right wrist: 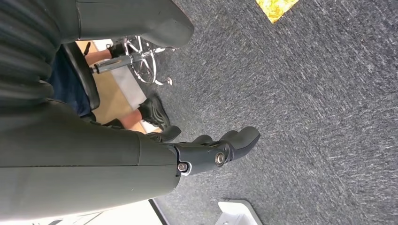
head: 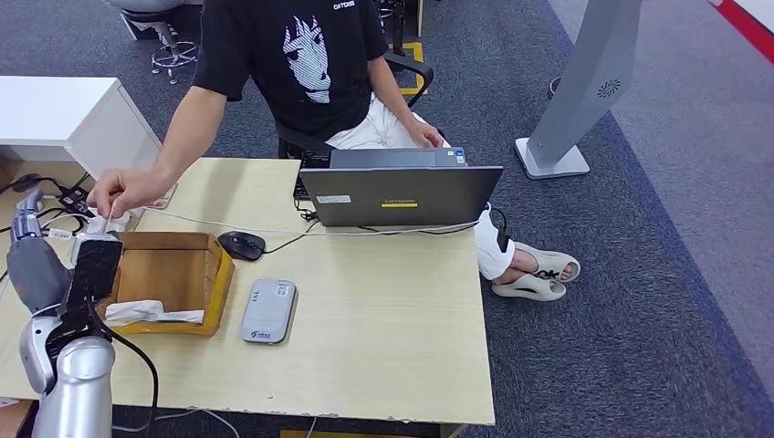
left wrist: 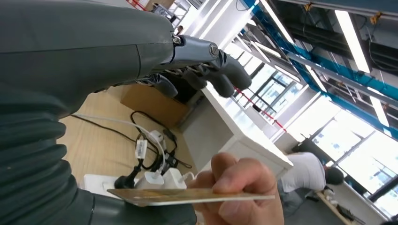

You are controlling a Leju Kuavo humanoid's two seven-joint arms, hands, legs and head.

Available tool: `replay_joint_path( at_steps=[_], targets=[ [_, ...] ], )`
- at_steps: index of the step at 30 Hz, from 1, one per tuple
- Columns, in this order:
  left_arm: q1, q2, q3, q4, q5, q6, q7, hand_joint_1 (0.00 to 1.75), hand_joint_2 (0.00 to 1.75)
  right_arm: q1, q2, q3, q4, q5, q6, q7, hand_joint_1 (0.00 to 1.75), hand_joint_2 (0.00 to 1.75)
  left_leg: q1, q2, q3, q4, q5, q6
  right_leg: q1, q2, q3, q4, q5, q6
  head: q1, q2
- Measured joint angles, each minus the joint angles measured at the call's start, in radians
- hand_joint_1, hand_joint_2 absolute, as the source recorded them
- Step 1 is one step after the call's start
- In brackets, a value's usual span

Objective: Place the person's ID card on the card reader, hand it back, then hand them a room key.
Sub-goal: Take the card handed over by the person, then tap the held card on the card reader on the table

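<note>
My left hand [head: 32, 255] is raised at the table's left edge with its fingers [left wrist: 220, 70] stretched out and nothing in them. A person's hand [head: 117, 192] reaches toward it, pinching an ID card [left wrist: 187, 197]. In the left wrist view the card is edge-on, just above my thumb [left wrist: 141, 213]; I cannot tell whether they touch. The grey card reader [head: 268, 310] lies flat on the table in front of me. My right hand [right wrist: 187, 157] hangs over the carpet, fingers loosely extended and holding nothing.
A wooden box [head: 169, 274] holding white items [head: 151, 313] sits between my left hand and the reader. A mouse [head: 242, 245], a laptop [head: 402, 194] and cables lie further back. A power strip [left wrist: 141, 180] with plugs sits near the person's hand, who is seated behind the table.
</note>
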Motion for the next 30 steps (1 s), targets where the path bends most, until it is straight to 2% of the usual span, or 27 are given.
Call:
replay_joint_path(
  at_steps=[10,24,30],
  targets=[
    [0.046,-0.001,-0.074,-0.013,0.014,-0.047,0.001,1.75,1.75,0.000,0.000,0.005,0.002,0.004,0.004,-0.014,0.00,1.75,0.000,0.000,-0.001,0.000,0.000,0.000,0.000,0.000,-0.001,0.000,0.000,0.000,0.000,0.000],
    [0.083,-0.001,-0.125,-0.051,0.016,-0.090,-0.015,1.75,1.75,0.000,0.000,0.005,0.009,0.002,0.004,-0.017,0.00,1.75,0.000,0.000,-0.001,0.000,0.000,0.000,0.000,0.000,-0.001,0.000,0.000,0.000,0.000,0.000],
    [0.101,-0.001,-0.219,-0.114,-0.037,-0.148,-0.004,1.75,1.75,0.000,0.000,0.005,0.013,0.002,0.014,-0.032,0.00,1.75,0.000,-0.001,-0.002,0.000,0.000,0.000,0.000,0.000,-0.002,0.000,0.000,0.000,0.000,0.000]
  ],
)
